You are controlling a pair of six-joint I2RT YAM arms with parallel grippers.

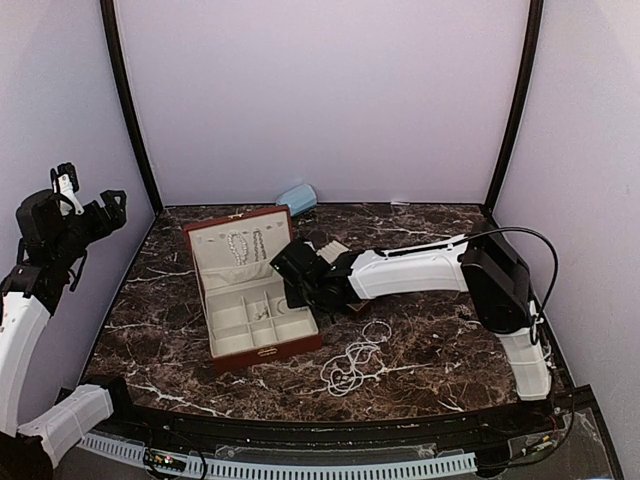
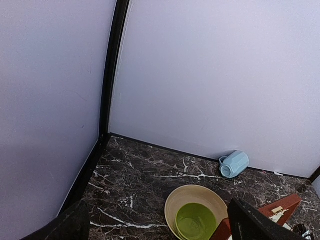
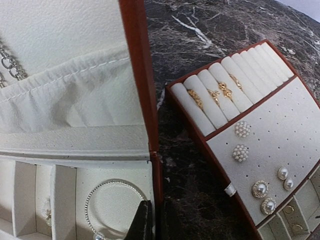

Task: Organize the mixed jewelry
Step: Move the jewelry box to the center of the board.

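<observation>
Item under handling: the open case, with a thin beaded bangle (image 3: 114,182) lying flat in a cream-lined compartment. The bangle appears to be light, rigid wire, slippery and easily bent. It should be taken at the rim, pinched across the wire. Bead strands (image 1: 350,366) lie loose on the counter (image 1: 440,330) just beside the case. They are limp and prone to tangle, best lifted at a bunched loop. The right gripper (image 3: 152,222) is closed on the case's right side wall, one finger inside and one outside. The left gripper (image 2: 159,224) is raised well apart, fully spread, holding nothing.
</observation>
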